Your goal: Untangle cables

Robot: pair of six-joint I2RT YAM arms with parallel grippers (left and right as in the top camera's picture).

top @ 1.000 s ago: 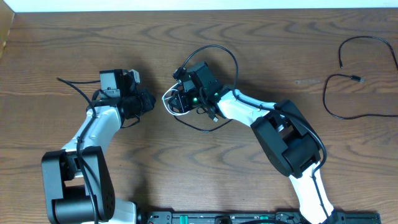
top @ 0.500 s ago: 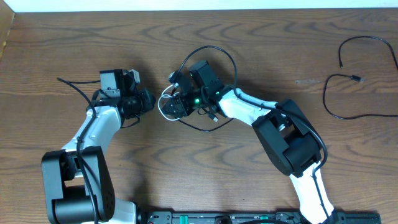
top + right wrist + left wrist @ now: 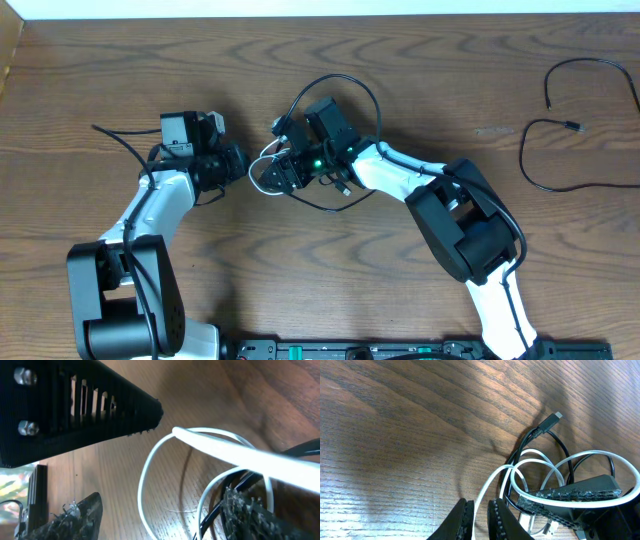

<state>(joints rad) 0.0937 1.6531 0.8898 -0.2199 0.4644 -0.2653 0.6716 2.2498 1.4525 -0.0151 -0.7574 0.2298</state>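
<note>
The white cable (image 3: 262, 172) lies in loops between my two grippers, tangled with a black cable (image 3: 345, 76) that arcs over the right wrist. In the left wrist view a white cable (image 3: 492, 477) strand runs down into the narrow gap of my left gripper (image 3: 481, 512), whose jaws are not closed on it. The black cable (image 3: 530, 440) ends in a small plug (image 3: 555, 416) on the wood. My right gripper (image 3: 162, 510) stands wide open, with white cable (image 3: 240, 452) loops draped over one of its fingers (image 3: 570, 494). The left gripper (image 3: 243, 160) and right gripper (image 3: 285, 168) nearly touch.
Another thin black cable (image 3: 524, 155) lies loose in curves at the far right of the wooden table. The left arm's own thicker wire (image 3: 115, 135) trails out to the left. The table's far edge (image 3: 320, 12) runs along the top.
My right gripper has opened wide. The left arm has stayed still.
</note>
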